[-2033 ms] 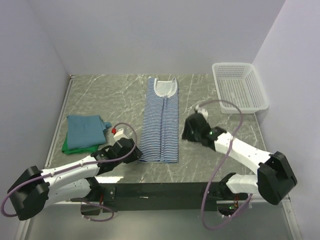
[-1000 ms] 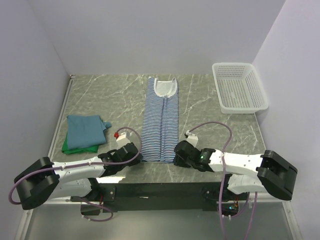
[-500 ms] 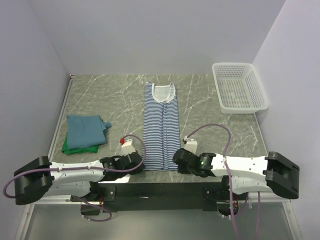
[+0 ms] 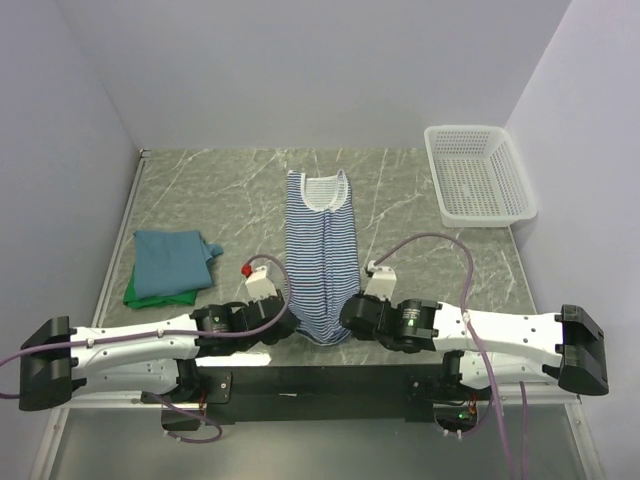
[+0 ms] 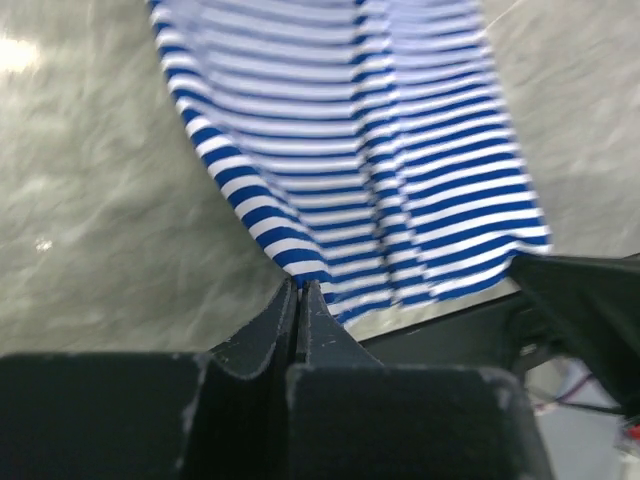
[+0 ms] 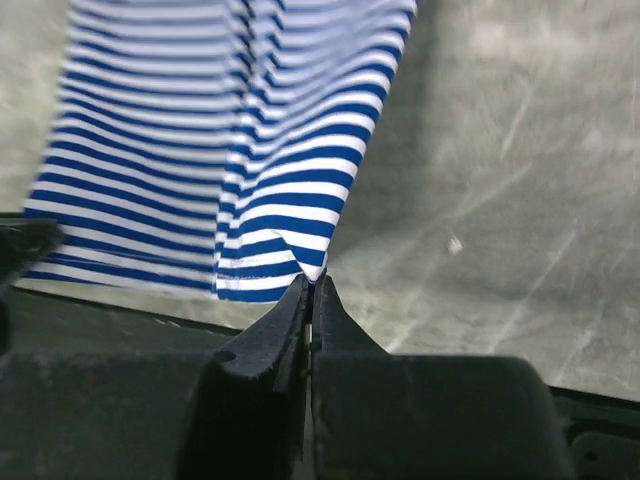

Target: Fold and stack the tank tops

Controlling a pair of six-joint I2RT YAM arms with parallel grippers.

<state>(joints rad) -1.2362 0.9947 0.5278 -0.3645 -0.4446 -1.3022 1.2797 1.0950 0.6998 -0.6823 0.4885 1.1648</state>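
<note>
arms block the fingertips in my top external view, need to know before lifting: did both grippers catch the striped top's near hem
Observer: yes for the left. The left wrist view shows the left gripper shut on a near hem corner of the striped tank top.
Operator: and the right one
Observer: the right wrist view shows the right gripper shut on the other near corner, with only a small tip of fabric pinched.

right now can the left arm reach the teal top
Likely not yet: the way to the teal top looks free, but the left fingers are shut on the striped top and must let go first.
</note>
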